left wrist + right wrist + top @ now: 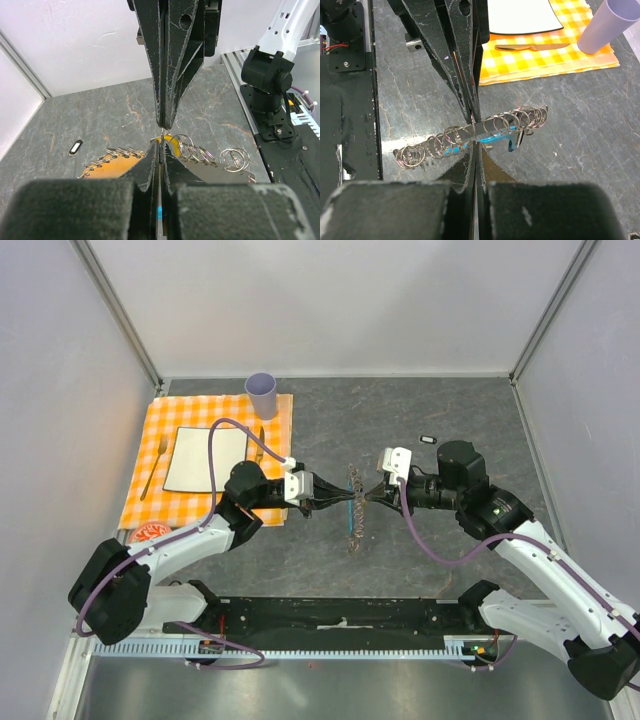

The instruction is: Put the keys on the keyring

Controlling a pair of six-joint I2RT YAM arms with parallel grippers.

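Placemat: an orange-and-white checked cloth placemat (150, 440) lies at the far left of the grey stone-patterned table (300, 565). On it are a white rectangular plate (190, 465), a metal fork (152, 472) to the plate's left and a metal knife (259, 444) to its right.
Cup: a pale purple plastic cup (262, 395) stands upright at the mat's far right corner.
Left gripper: my left gripper (335, 502) is closed tight and reaches in from the left. Its tips are pinched on the keyring, and a glint of blue shows between its fingers in my wrist view.
Keyring: the keyring (357, 535) is a string of thin grey metal rings with a bright blue plastic section. It sits mid-table between my two grippers, stretched in a line running away from my bases. It is gripped about mid-length, where the blue part is.
Right gripper: my right gripper (366, 495) is fully closed and comes from the right. It meets the left one tip to tip on the same spot of the rings.
Key: a small black oblong key with a white centre (428, 439) lies flat on the table beyond my right gripper, well apart from the keyring.
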